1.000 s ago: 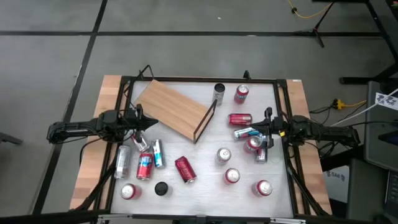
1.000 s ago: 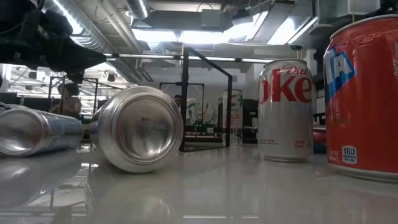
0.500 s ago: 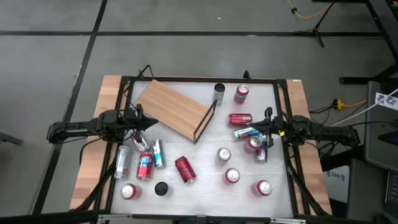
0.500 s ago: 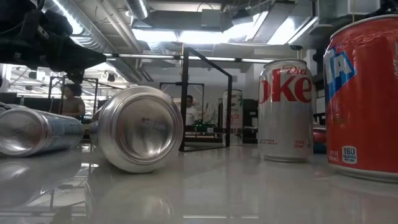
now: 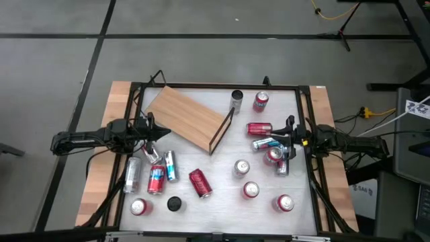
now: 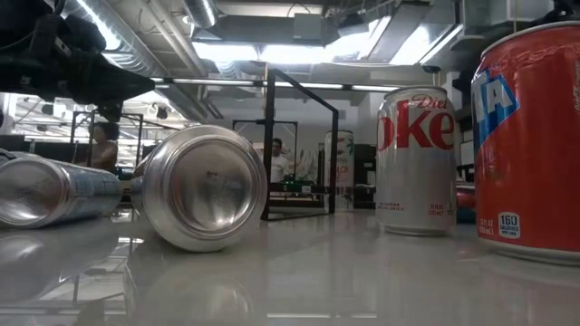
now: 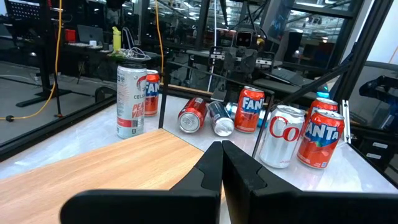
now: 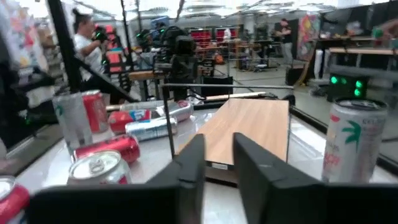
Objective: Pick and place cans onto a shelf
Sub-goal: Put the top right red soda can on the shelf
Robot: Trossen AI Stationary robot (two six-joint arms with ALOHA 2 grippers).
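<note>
The shelf [image 5: 188, 117], a light-brown board with a black frame [image 5: 222, 130] at its right end, lies flat at the table's far left. Cans are scattered over the white top. Two stand at the far edge [image 5: 236, 99], and red ones [image 5: 259, 128] and a blue-silver one [image 5: 265, 142] lie right of the shelf. Several more [image 5: 156, 178] lie at the near left. My left gripper [image 5: 166, 132] is shut and level over the shelf's near left edge [image 7: 124, 162]. My right gripper [image 8: 219, 140] is open by a narrow gap, level above two cans [image 5: 273, 156], pointing at the shelf [image 8: 249, 127].
A black-topped can stands near the front left. Standing cans [image 5: 250, 191] dot the near right. A black rail frame [image 5: 215, 86] runs round the tabletop, with wooden strips [image 5: 101, 175] outside it. In the low view, a lying silver can [image 6: 204, 187] and a Diet Coke can [image 6: 415, 161] show close up.
</note>
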